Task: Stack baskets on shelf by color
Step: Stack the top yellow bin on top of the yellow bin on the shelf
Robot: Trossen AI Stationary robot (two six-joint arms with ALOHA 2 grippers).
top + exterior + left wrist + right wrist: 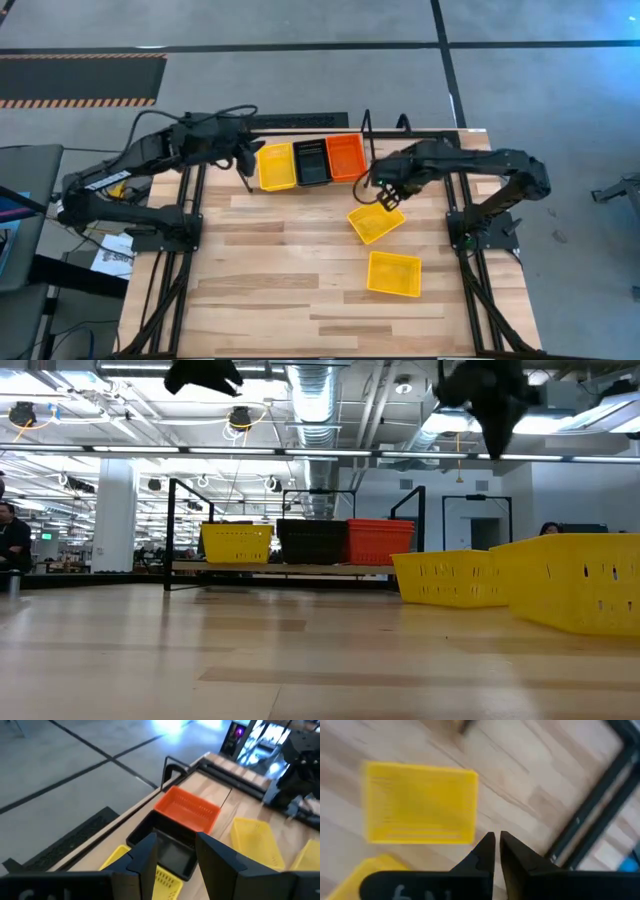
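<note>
On the shelf (400, 133) at the far edge of the table (280, 290) three stacks of baskets stood side by side, touching: a yellow stack (276, 166) at the left, a black stack (312, 162) in the middle and a red-orange stack (346, 157) at the right; from the low view the three looked about level in height, though how many baskets each held could not be told; two more yellow baskets lay loose on the tabletop, one tilted askew (375, 222) just in front of the shelf's right part, the other (394, 274) nearer the front edge and a little to the right, apart from the first; the right gripper (386, 198) hung above the table at the far corner of the askew basket, its fingers nearly pressed together with only a thin slit between them and nothing pinched; in its wrist view those fingers (485, 852) pointed down over bare planks, with the askew yellow basket beyond them; the left gripper (243, 160) waited over the shelf's left end, just beside the yellow stack, its fingers (146, 857) standing apart and empty, looking across the black stack (170, 851) toward the red-orange one (189, 809).
</note>
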